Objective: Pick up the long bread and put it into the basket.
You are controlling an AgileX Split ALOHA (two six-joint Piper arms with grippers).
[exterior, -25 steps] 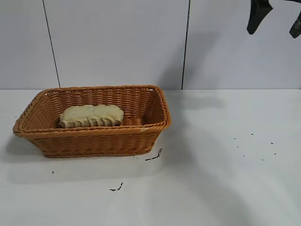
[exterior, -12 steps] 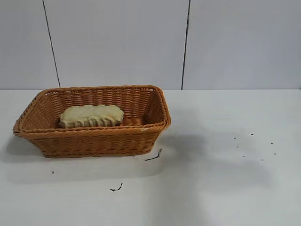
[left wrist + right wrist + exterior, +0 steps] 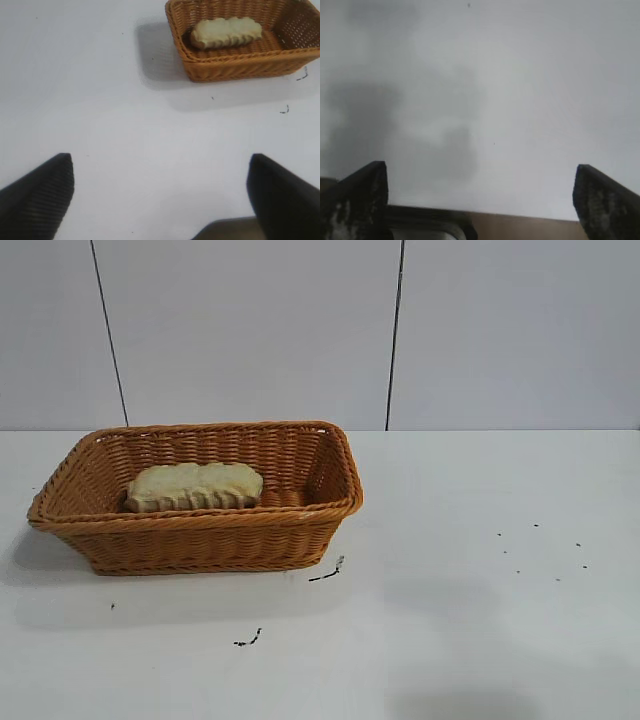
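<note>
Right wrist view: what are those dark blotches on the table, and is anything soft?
Right wrist view: soft grey shadow patches on the bare table, no object there; right hand tips wide apart. Left wrist view: basket casts a shadow beside it; left hand tips blurred. Exterior view: even light, no glare.

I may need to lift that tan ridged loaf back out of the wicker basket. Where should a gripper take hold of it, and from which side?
Probably from above, jaws closing across the short width at the middle of the tan ridged long bread. It lies flat, lengthwise in the orange-brown woven wicker basket, whose flared walls block any sideways approach; only its top is exposed.
</note>
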